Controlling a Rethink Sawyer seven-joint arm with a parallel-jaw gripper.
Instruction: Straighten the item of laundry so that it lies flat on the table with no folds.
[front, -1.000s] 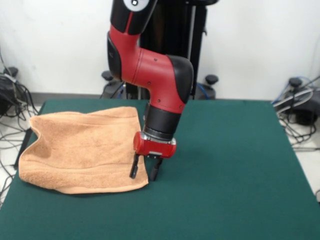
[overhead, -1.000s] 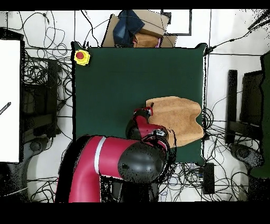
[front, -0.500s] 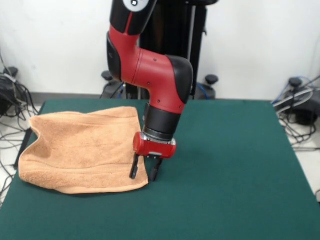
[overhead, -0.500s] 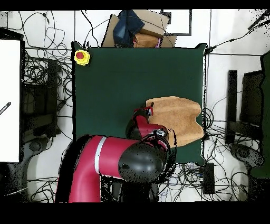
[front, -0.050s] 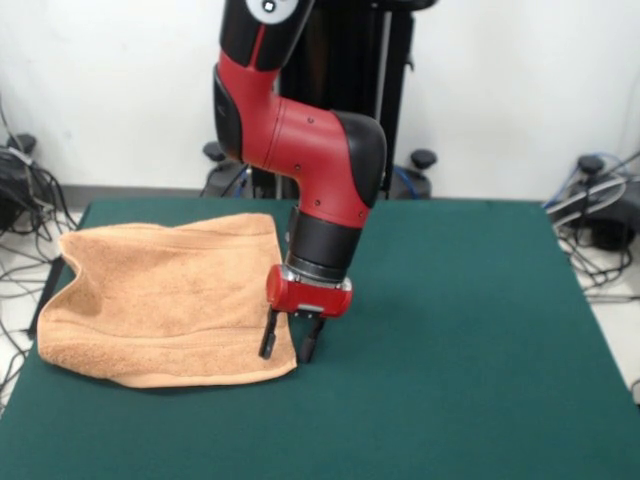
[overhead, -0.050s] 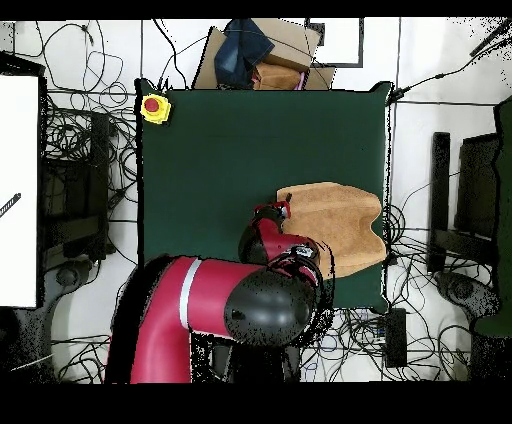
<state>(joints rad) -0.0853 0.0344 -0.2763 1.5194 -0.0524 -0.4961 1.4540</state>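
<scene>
The peach-orange towel is lying on the dark green table, reaching to the table's left edge in the front view, and in the overhead view it is sitting by the table's right edge. The gripper is hanging right at the towel's near right corner, its two black fingers standing wide apart, one in front of the cloth's side hem and the other just off it over the green; nothing is clamped between them. Against the pictures from a second and half a second ago, nothing is shifting: arm, gripper and towel are keeping the same places. The towel is not lying flat. Its left side is dipping inward in a curved notch, its near edge is showing a thick doubled hem, and soft folds are running across its upper part.
</scene>
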